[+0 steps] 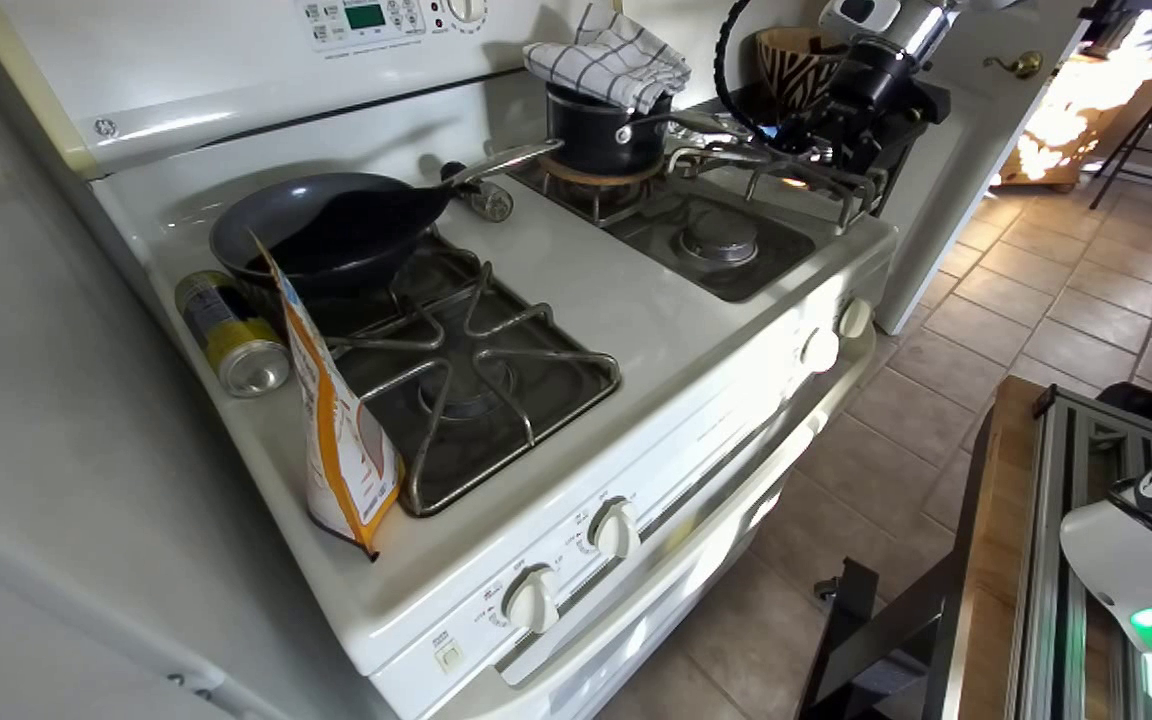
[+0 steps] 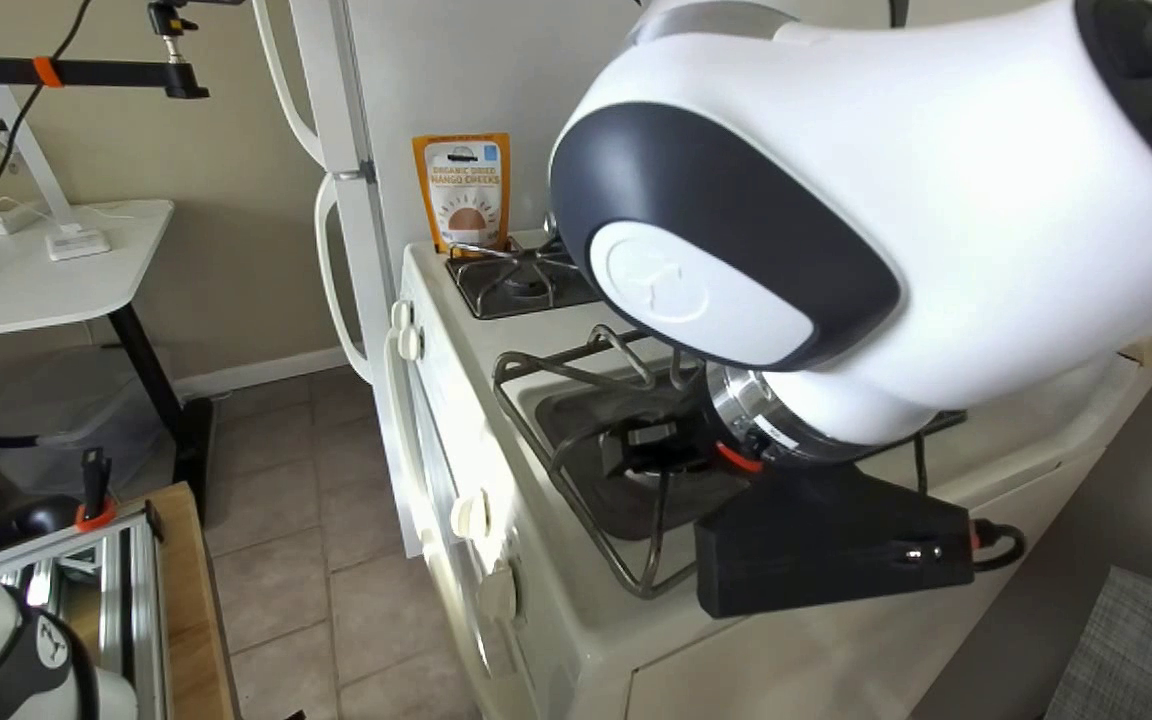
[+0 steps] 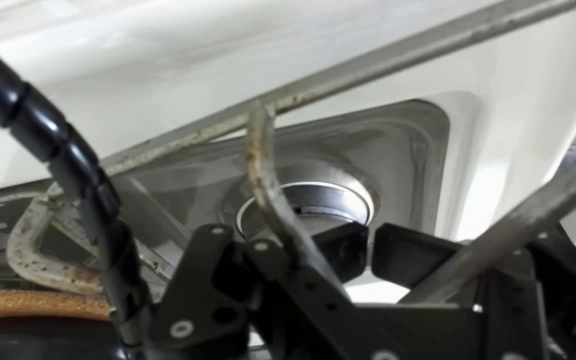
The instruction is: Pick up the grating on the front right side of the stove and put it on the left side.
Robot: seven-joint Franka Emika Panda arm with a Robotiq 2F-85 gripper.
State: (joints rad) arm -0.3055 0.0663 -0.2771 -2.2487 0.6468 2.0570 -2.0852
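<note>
The grating [image 2: 586,519] is a thin grey wire frame over the front right burner of the white stove [image 1: 596,280]. It also shows in an exterior view [image 1: 721,155] and the wrist view [image 3: 368,68]. It is raised, leaving the burner pan bare beneath; I cannot tell whether a corner still touches the stove. My gripper [image 3: 370,252] is amid the wires, its tips almost together. It also shows in both exterior views [image 1: 851,150] [image 2: 631,445]. A prong and a bar cross the fingers; the exact contact is hidden. The arm covers part of the grating.
Another grating [image 1: 511,355] sits on the front left burner. Beside it stand a mango bag [image 1: 351,450] and a lying can [image 1: 231,335]. A black frying pan [image 1: 336,225] is behind. A pot [image 1: 606,135] with a checked towel [image 1: 616,70] stands on the back right burner.
</note>
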